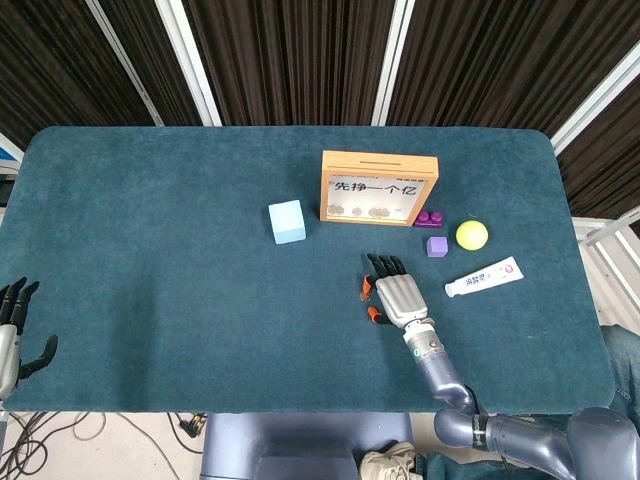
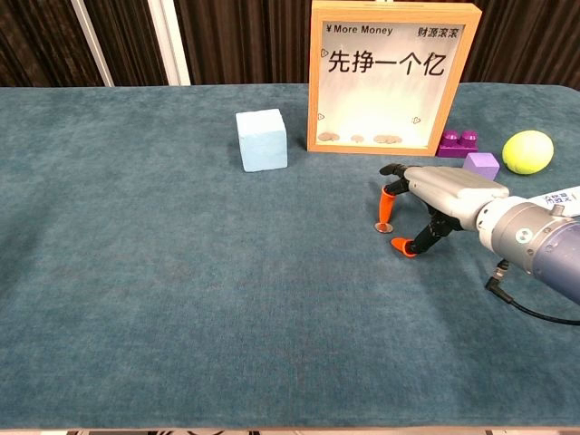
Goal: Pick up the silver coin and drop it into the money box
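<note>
fingertips (image 2: 387, 203) astride silver coin (image 2: 384, 227)

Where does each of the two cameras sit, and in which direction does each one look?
Head view: high above the table's near edge, looking steeply down; shows the open left hand and the right hand.
Chest view: low at the near edge, looking across the cloth toward the curtain; shows only the right hand.
Shared: the wooden glass-fronted money box, the small silver coin, the light blue cube.
</note>
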Controlling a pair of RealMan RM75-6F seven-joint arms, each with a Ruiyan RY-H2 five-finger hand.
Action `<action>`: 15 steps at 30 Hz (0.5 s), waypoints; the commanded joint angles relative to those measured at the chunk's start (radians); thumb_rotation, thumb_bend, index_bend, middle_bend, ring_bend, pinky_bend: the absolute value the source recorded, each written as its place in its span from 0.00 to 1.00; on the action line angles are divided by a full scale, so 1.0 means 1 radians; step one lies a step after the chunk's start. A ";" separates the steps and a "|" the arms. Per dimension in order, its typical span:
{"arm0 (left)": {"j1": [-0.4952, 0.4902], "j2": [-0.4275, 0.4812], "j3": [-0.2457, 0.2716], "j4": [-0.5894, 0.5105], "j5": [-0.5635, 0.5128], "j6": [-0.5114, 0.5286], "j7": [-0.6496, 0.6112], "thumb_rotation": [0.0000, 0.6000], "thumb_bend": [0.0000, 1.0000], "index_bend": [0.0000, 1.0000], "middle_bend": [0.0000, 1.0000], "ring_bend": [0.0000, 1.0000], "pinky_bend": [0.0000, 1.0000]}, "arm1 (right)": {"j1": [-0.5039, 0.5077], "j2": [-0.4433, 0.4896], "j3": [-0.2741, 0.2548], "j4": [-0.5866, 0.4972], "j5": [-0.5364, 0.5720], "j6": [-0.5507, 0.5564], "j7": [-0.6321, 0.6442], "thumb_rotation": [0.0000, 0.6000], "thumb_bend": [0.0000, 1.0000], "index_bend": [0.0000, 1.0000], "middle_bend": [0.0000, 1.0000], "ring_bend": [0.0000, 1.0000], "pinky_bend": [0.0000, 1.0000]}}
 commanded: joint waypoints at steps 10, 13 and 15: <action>0.000 0.001 0.000 0.000 0.000 0.000 -0.002 1.00 0.36 0.09 0.00 0.00 0.00 | 0.019 -0.023 0.014 0.020 0.003 -0.010 -0.002 1.00 0.42 0.52 0.02 0.00 0.00; 0.000 0.001 0.000 0.000 -0.001 -0.001 -0.002 1.00 0.36 0.09 0.00 0.00 0.00 | 0.025 -0.032 0.021 0.028 0.004 -0.007 -0.003 1.00 0.44 0.53 0.02 0.00 0.00; 0.000 0.002 0.000 0.000 -0.002 -0.001 -0.002 1.00 0.36 0.09 0.00 0.00 0.00 | 0.027 -0.036 0.023 0.030 0.007 -0.010 -0.001 1.00 0.45 0.54 0.02 0.00 0.00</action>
